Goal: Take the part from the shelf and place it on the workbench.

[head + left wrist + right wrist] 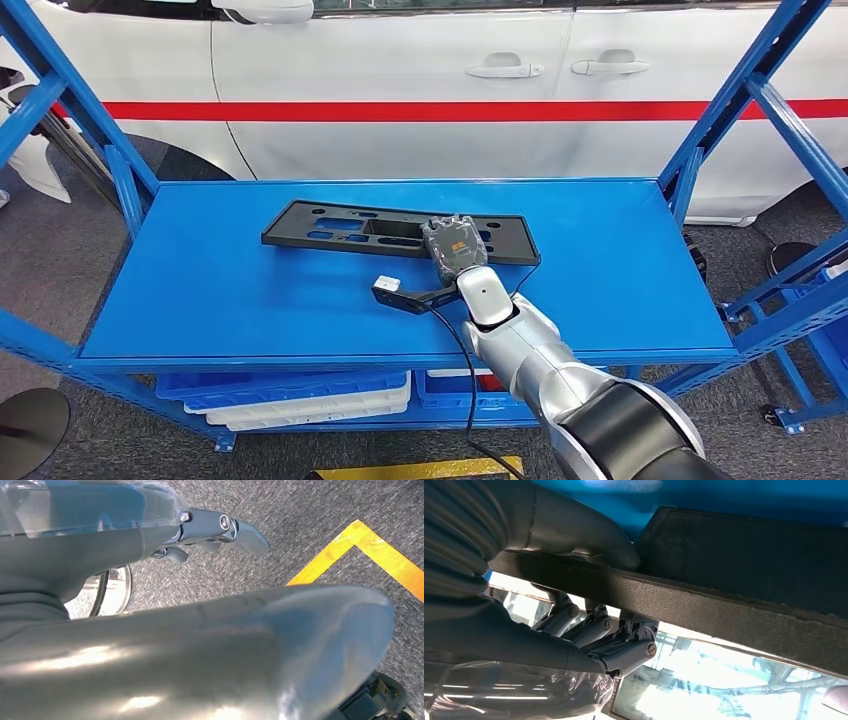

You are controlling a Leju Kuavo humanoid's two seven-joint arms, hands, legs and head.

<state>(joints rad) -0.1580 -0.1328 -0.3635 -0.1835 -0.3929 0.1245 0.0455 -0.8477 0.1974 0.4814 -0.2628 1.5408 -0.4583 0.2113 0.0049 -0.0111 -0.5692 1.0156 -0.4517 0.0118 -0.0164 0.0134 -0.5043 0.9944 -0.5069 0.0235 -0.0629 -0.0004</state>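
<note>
Right hand (456, 247) grips black part (340, 228) at its right end on blue shelf (200, 290) — wrist view shows thumb (589, 535) on one face, fingers (624, 652) on the other. Left hand (210, 530) hangs over floor — slightly curled, holding nothing.

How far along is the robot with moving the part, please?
Done: the right hand has reached the black part and grips its near edge, thumb on one face, fingers on the other. In hand: lifting it off the blue shelf. Left: carrying it to the workbench.

The right hand (455, 247) is covering part of the black part (330, 225); the shelf (200, 290) is hiding most of the bins (300, 395) beneath.
</note>
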